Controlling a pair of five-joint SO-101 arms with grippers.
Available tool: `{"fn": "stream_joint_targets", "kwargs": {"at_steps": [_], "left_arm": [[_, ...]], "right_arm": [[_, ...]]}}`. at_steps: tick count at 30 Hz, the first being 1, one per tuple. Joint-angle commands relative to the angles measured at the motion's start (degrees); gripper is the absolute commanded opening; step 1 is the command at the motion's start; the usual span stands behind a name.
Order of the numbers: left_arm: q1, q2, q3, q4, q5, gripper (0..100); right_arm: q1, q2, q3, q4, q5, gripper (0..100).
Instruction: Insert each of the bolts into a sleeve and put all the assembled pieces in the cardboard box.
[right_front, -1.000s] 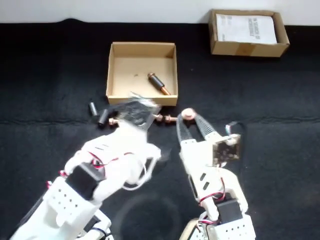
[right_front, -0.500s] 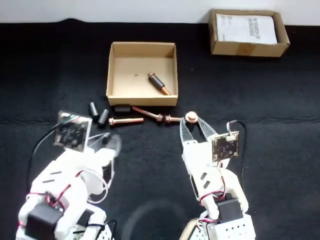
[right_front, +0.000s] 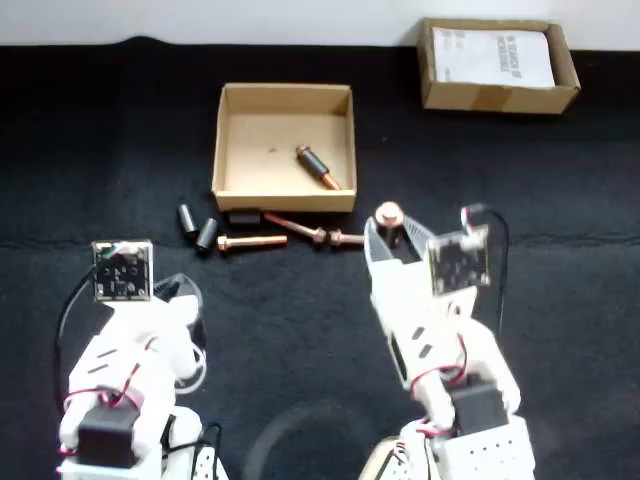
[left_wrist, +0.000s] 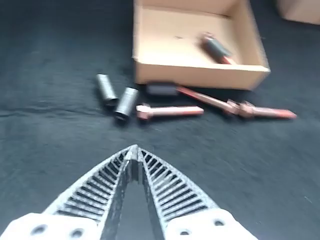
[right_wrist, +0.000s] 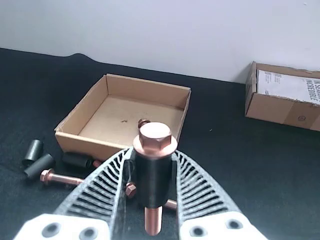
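My right gripper (right_wrist: 151, 153) is shut on a black sleeve with a copper bolt through it (right_wrist: 152, 175), held upright just in front of the cardboard box (right_front: 284, 199); its bolt head (right_front: 388, 213) shows between the fingers. One assembled piece (right_front: 318, 167) lies inside the box. Three loose sleeves (left_wrist: 106, 89) (left_wrist: 125, 103) (left_wrist: 161, 90) and three loose bolts (left_wrist: 170, 111) (left_wrist: 205, 99) (left_wrist: 265, 112) lie on the black mat in front of the box. My left gripper (left_wrist: 133, 151) is shut and empty, well back from them at the near left (right_front: 183, 290).
A second cardboard box (right_front: 497, 95) with a printed sheet in it stands at the far right. Black mat (right_front: 560, 300) covers the table, with open room to the right of the right arm and between the arms.
The left arm has pulled back from the loose bolts to the near left. The right gripper has raised its sleeved bolt slightly.
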Motion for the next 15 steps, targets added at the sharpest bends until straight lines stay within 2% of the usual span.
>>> {"fn": "stream_joint_targets", "kwargs": {"at_steps": [1, 5, 8, 12, 15], "left_arm": [[-4.9, -1.9, 7.6, -9.5, -0.1, 1], [-7.3, -1.9, 17.4, -21.3, -0.1, 1], [-7.3, -1.9, 21.8, -27.1, 0.0, 1], [-7.9, -1.9, 21.7, -26.5, 0.0, 1], [-7.9, -1.9, 21.7, -21.2, 0.0, 1]], "right_arm": [[0.4, 11.3, -12.3, 0.1, 0.4, 0.8], [0.2, 23.1, -21.0, 0.1, 0.4, 0.8], [0.2, 31.9, -27.5, 0.1, 0.4, 0.8], [0.1, 43.6, -37.0, 0.1, 0.4, 0.8], [-0.4, 52.3, -44.1, 0.1, 0.4, 0.8]]}}
